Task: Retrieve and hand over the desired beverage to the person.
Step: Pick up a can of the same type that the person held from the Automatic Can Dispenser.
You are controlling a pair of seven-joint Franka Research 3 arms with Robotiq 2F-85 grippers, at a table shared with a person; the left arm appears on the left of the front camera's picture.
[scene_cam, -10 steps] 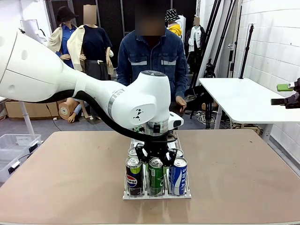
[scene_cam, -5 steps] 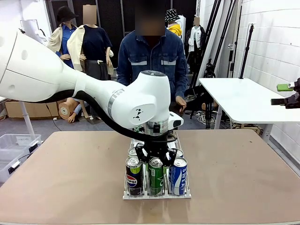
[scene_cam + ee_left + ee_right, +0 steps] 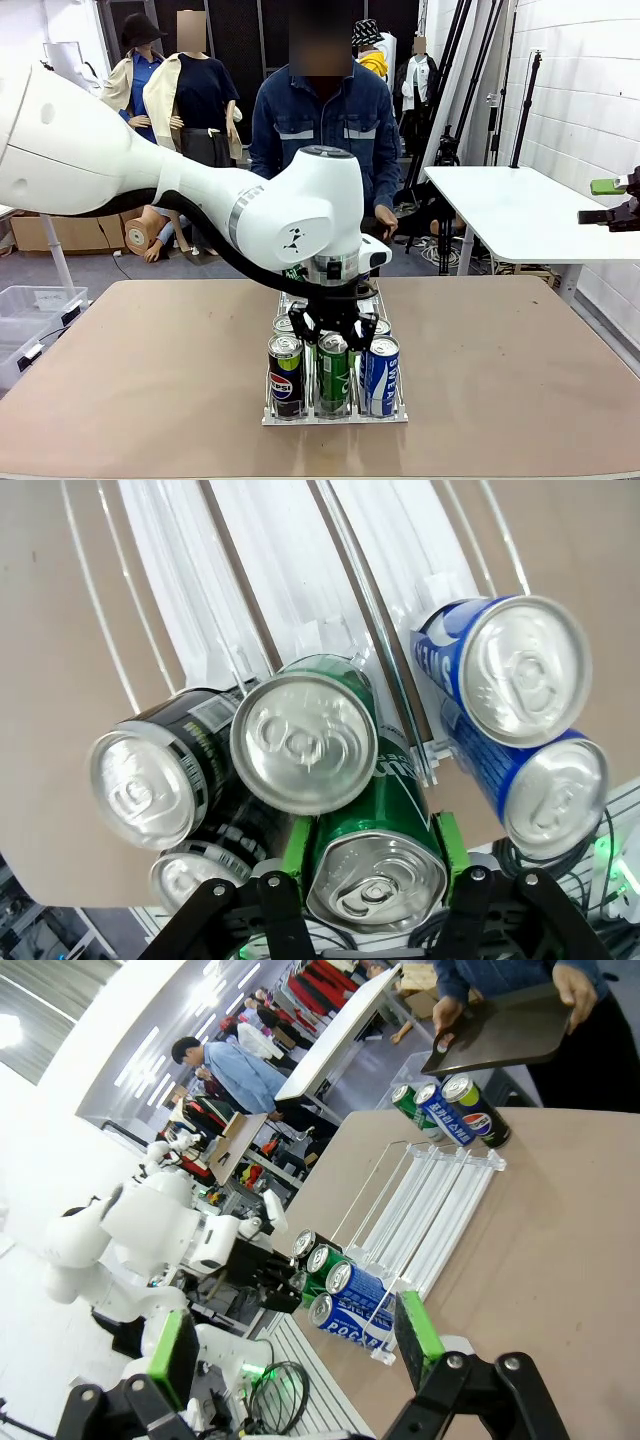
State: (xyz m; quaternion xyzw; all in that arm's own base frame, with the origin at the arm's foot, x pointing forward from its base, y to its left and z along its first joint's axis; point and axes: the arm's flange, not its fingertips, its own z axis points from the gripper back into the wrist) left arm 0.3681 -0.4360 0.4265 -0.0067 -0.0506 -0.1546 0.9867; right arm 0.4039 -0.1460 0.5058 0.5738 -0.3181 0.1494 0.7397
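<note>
My left gripper (image 3: 333,332) reaches down over the near end of the white can rack (image 3: 335,416) and is shut on the front green can (image 3: 333,376). In the left wrist view its green pads press both sides of that green can (image 3: 375,882). A second green can (image 3: 305,742) stands right behind it, with black cans (image 3: 140,785) on one side and blue cans (image 3: 525,670) on the other. The person (image 3: 325,120), in a dark blue denim jacket, stands at the far side of the table. My right gripper (image 3: 295,1350) is open and holds nothing, off to the table's right (image 3: 606,200).
A black Pepsi can (image 3: 286,372) and a blue can (image 3: 379,378) flank the held one. Three more cans (image 3: 450,1108) lie at the rack's far end. The person's hands hold a dark tray (image 3: 500,1030). A white side table (image 3: 520,215) stands at the back right.
My left arm has risen very slightly with its gripper still shut on the green can. The right gripper and the person have not moved.
</note>
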